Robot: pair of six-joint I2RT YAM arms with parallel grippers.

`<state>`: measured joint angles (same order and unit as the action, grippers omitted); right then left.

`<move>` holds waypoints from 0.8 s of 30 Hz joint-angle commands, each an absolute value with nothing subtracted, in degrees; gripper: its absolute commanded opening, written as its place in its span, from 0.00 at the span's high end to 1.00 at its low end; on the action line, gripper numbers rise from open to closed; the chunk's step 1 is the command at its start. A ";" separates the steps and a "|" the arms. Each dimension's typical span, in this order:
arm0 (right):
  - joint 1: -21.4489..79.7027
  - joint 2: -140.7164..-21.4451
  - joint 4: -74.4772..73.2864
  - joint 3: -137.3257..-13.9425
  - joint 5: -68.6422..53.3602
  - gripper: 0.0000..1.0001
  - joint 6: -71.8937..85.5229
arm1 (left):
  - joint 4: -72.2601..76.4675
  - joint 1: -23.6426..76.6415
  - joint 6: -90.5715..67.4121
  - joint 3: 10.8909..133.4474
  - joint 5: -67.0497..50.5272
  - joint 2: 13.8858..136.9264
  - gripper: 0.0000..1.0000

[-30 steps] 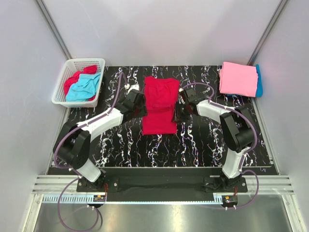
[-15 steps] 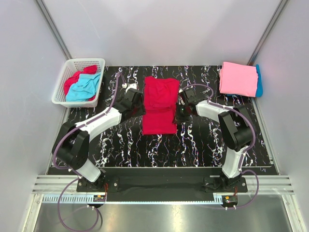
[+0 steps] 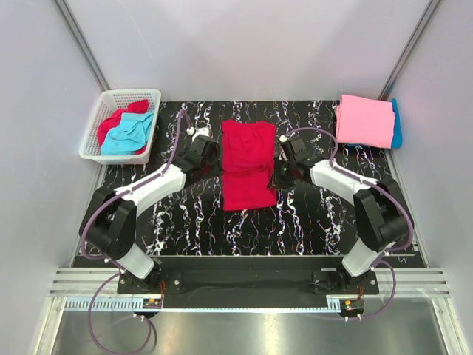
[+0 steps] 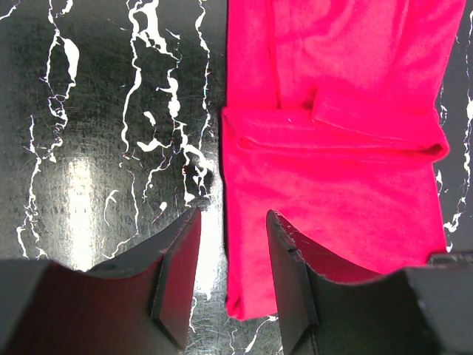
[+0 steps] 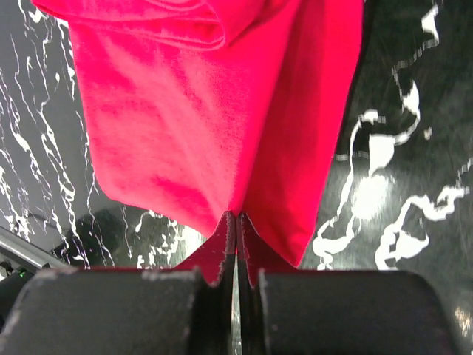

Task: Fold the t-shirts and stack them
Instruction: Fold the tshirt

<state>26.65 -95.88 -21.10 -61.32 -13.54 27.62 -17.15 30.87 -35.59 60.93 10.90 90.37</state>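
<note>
A crimson red t-shirt (image 3: 247, 166), partly folded, lies in the middle of the black marbled table. My right gripper (image 3: 279, 171) is shut on its right edge. In the right wrist view the jaws (image 5: 236, 222) pinch the red cloth (image 5: 192, 126), which hangs lifted. My left gripper (image 3: 207, 157) is open at the shirt's left edge. In the left wrist view that edge (image 4: 244, 281) shows between the spread jaws (image 4: 231, 237). A folded pink t-shirt (image 3: 364, 120) lies on a turquoise one (image 3: 397, 122) at the back right.
A white lattice basket (image 3: 133, 92) stands at the back left and holds a crumpled red shirt (image 3: 112, 122) and a turquoise shirt (image 3: 129, 135). Grey walls close in the table on three sides.
My right gripper has moved right and toward the near edge with the red cloth, and the shirt has shifted slightly that way. My left gripper has barely moved.
</note>
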 commanded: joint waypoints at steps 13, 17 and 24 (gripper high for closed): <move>29.53 -94.47 -27.77 -52.91 -5.63 0.85 37.09 | -15.82 30.59 -36.04 61.96 10.20 89.47 0.55; 29.71 -93.70 -28.39 -54.05 -2.65 0.50 37.44 | -15.73 30.59 -35.07 62.14 6.87 89.21 0.55; 29.71 -90.70 -29.09 -58.71 -0.62 0.51 36.65 | -15.47 34.63 -32.70 61.35 -7.47 88.42 0.55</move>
<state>29.21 -93.82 -28.69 -54.68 -3.46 36.49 -17.08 31.68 -34.48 60.93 0.30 90.37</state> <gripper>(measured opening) 0.494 0.452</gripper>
